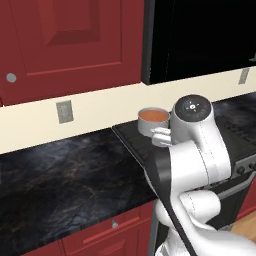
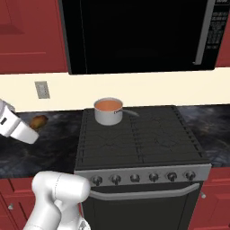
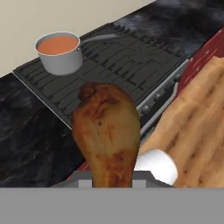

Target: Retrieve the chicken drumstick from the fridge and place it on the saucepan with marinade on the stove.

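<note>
My gripper (image 2: pixel 35 126) is shut on the chicken drumstick (image 3: pixel 107 133), a brown piece of meat that hides the fingertips in the hand view. In the right base view the drumstick (image 2: pixel 39 121) hangs over the dark counter, left of the stove (image 2: pixel 139 134). The silver saucepan (image 2: pixel 108 114) stands on the back left burner, its thin handle pointing right, with orange-red marinade (image 2: pixel 108 105) inside. From the hand, the saucepan (image 3: pixel 61 59) lies ahead and to the upper left, apart from the drumstick. The left base view shows the saucepan (image 1: pixel 150 125) just behind my arm. The fridge is out of view.
A black microwave (image 2: pixel 134 36) hangs above the stove. Dark red cabinets (image 1: pixel 65 45) flank it, and a wall outlet (image 2: pixel 42 90) sits on the cream backsplash. Black marble counter (image 1: pixel 65 175) runs on both sides. A row of knobs (image 2: pixel 134 178) lines the stove front.
</note>
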### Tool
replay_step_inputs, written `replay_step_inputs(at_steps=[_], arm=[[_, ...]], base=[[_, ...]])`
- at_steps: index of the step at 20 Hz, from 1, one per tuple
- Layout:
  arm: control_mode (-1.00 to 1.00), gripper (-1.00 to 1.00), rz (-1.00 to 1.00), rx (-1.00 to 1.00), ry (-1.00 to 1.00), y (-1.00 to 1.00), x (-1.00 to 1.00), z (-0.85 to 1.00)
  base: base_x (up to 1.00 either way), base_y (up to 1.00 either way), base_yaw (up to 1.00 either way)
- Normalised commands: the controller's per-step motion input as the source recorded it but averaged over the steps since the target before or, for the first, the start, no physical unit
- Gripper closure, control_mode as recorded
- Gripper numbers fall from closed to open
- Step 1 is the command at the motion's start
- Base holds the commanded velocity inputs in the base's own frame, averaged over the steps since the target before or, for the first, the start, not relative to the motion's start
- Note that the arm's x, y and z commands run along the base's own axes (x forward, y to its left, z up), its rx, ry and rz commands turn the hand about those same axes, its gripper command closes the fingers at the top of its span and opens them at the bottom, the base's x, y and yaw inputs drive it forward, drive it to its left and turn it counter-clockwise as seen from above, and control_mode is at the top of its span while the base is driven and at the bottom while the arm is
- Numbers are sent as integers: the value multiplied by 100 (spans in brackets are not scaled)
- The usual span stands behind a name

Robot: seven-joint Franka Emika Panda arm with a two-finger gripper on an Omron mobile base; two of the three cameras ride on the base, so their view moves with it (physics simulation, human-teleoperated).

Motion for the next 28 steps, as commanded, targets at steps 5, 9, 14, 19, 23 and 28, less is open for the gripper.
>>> replay_step_inputs(at_steps=[5,9,14,19,23,28], arm=[[-100,100,31,2,0,-63,60,-10],[-100,100,32,0,-8,-38,56,-32],[-100,100,34,0,-28,-28,62,-32],[-100,100,26,0,-17,-23,81,-18],[-100,100,11,0,0,-9,94,0],[-100,100,5,0,0,-3,92,-14]], base=[[0,0,0],[0,0,0],[0,0,0],[0,0,0],[0,0,0],[0,0,0]])
